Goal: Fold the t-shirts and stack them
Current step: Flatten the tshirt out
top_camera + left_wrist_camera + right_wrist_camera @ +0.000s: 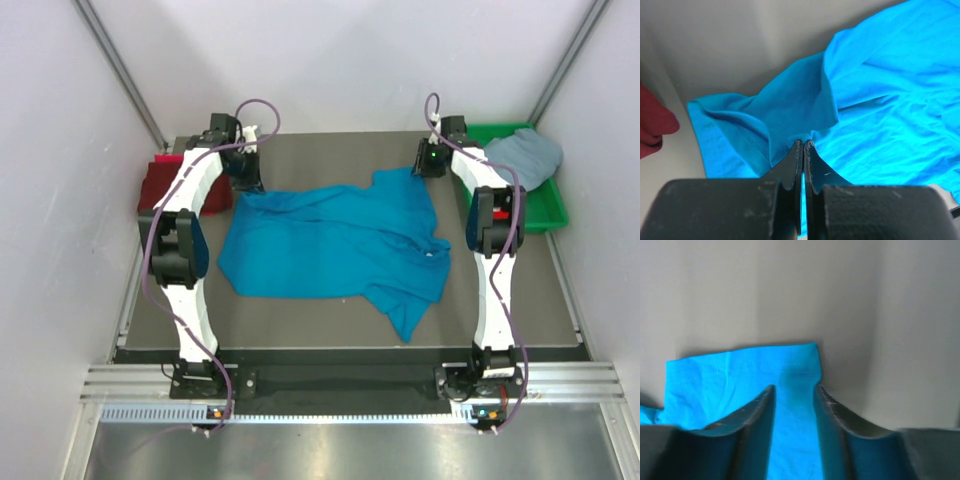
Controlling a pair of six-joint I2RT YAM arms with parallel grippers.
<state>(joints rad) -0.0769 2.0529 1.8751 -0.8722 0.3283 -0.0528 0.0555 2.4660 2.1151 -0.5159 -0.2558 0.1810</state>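
Across the middle of the bench (pixel 300 310) lies the turquoise t-shirt (pixel 330 245), spread open but rumpled, with one flap trailing toward the near edge and its far edge running between my two arms. At the shirt's far left corner sits the left gripper (pixel 803 145), its jaws pressed together. From the wrist view, a ridge of the blue cloth rises right up to the tips, so I take it the corner is pinched there, though the contact itself is hard to make out. At the far right corner the right gripper (pixel 794 387) has its jaws apart, one on each side of a stitched hem. The cloth runs between them and its square corner pokes out just past the tips, lying flat on the grey surface. I see no pinch on that side. Off to the left, at the bench's far left edge beside the left arm, lies the maroon t-shirt (pixel 158 180) in a bunch, near the turquoise corner but not touching it. Over at the far right stands the green bin (pixel 545 215), and the grey-blue t-shirt (pixel 525 155) is heaped in its far end, spilling over the rim.
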